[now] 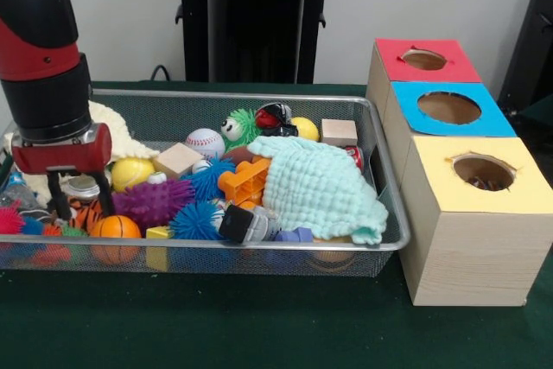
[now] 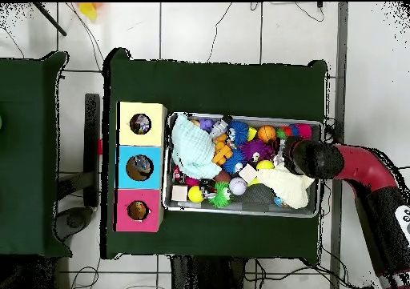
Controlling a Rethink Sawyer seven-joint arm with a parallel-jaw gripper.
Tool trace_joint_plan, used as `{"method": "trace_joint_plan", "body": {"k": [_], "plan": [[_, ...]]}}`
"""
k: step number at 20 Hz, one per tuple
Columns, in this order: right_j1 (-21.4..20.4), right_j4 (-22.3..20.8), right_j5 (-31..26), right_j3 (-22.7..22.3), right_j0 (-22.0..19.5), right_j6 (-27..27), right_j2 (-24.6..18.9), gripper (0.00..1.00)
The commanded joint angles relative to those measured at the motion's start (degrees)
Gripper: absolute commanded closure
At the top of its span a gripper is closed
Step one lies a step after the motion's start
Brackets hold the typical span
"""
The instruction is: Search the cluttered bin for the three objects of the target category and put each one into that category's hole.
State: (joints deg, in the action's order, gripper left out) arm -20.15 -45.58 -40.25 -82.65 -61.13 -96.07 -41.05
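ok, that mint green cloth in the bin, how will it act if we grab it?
The mint green cloth looks soft and quilted, draped over toys, so it will probably sag and hang from one pinch point. It likely weighs little. It overlaps the orange block, so lifting may drag or uncover neighbours. The hand is at the bin's opposite end.

You will find no readable text, label, brand or number anywhere in these views. A white patch on the arm (image 2: 403, 218), behind the gripper (image 1: 79, 206), carries dark marks too small to make out.
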Motion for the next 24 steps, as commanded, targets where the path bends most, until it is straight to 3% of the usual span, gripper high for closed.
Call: {"method": "trace_joint_plan", "body": {"k": [1, 8, 18, 24], "plan": [[4.5, -5.4, -1.4, 5.5, 0.0, 23.0, -0.4, 0.0], [5.2, -6.6, 0.7, 4.8, 0.8, 24.0, -0.2, 0.0], [4.8, -7.4, 3.7, -0.2, 3.0, 18.2, 3.0, 0.0], [6.8, -8.4, 6.2, 0.0, 5.6, 15.3, 3.9, 0.0]]}}
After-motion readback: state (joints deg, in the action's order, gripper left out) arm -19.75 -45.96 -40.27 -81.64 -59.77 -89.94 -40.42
